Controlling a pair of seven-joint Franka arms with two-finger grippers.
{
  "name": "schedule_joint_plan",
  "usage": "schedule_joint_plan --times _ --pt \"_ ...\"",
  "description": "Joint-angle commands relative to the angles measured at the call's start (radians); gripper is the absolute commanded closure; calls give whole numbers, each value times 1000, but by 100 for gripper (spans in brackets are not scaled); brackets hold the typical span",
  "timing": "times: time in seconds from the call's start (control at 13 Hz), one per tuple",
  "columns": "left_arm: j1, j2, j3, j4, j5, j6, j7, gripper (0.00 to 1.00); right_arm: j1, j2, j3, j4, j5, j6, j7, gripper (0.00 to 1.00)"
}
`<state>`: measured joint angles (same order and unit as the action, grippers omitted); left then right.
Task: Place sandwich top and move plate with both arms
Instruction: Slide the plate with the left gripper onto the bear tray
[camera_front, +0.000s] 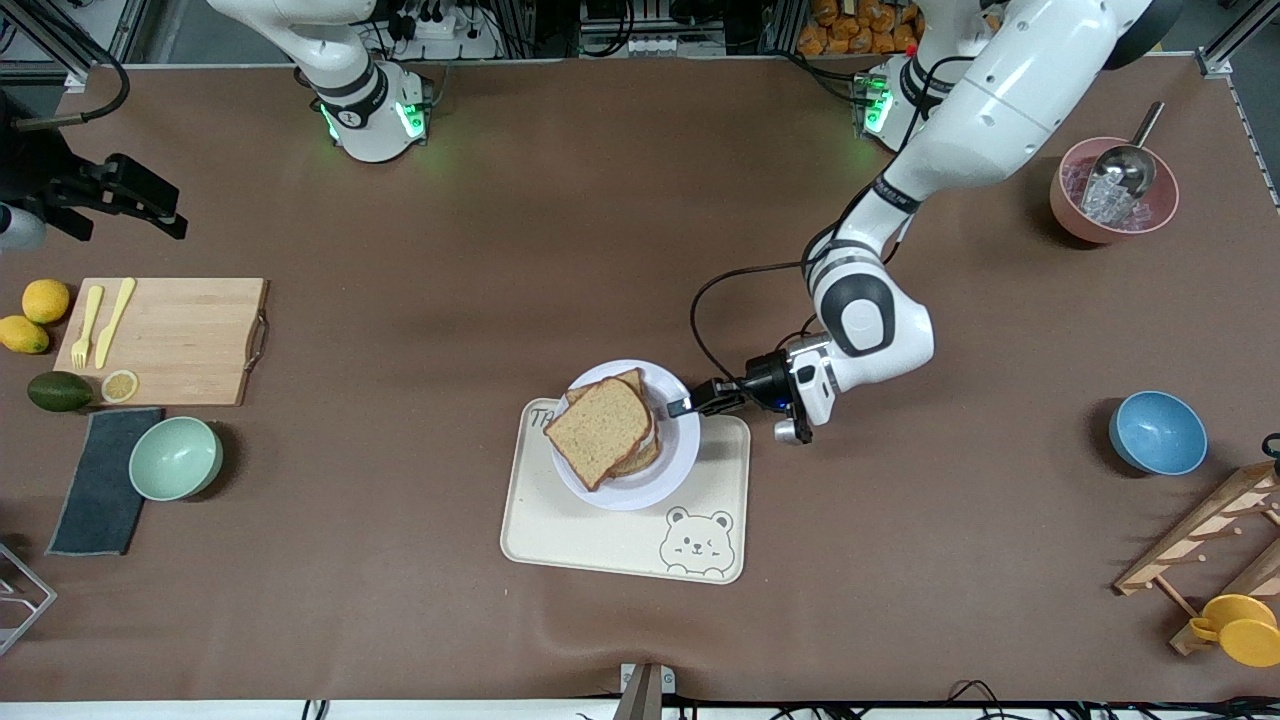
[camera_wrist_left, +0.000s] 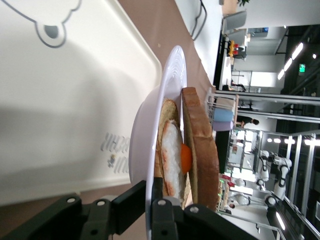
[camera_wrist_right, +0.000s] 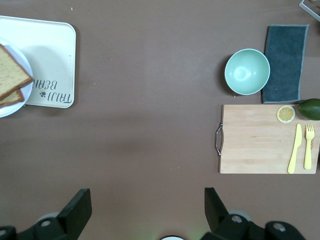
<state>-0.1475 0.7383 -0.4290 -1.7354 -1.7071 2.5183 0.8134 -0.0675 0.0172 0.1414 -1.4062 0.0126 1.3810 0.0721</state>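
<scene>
Brown sandwich top (camera_front: 598, 431) sits on the egg sandwich on the plate (camera_front: 683, 440), which is held up above the bear tray (camera_front: 620, 540) mid-surface. Left gripper (camera_front: 690, 405) is clamped on the plate's rim (one finger (camera_wrist_left: 165, 220) above it, one beneath). Right gripper (camera_wrist_right: 145, 212) waits with its fingers spread wide, up over the right arm's end of the surface.

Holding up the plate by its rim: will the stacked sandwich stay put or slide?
Likely to shift: the sandwich top sits askew on the egg slice, so tilting the plate could slide it. The left gripper pinches one rim only, so it may sag.
</scene>
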Motion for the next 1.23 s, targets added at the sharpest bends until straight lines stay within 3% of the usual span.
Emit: schedule_joint_plan --times 0.0,0.38,0.46,0.54,0.62,0.85,1.15 --pt "-47 104 -4 131 -42 91 16 100 -17 -20 18 -22 -16 1 0 0" --pt "-122 190 42 247 -51 149 12 100 -20 -23 14 -20 -16 -20 0 0" --pt "-148 193 74 252 -51 149 12 84 -23 -23 12 -20 -14 -29 0 0" --pt "-162 191 96 252 -52 149 12 46 -25 -25 12 -20 -14 -31 -2 0" --pt "-162 188 99 252 -58 151 12 0 -28 -23 12 -22 -13 -39 0 0" --pt "-162 164 101 247 -55 201 16 0 -28 -25 10 -22 -13 -42 0 0" --pt "-165 104 102 234 -52 363 21 0 -28 -19 10 -22 -6 -33 0 0"
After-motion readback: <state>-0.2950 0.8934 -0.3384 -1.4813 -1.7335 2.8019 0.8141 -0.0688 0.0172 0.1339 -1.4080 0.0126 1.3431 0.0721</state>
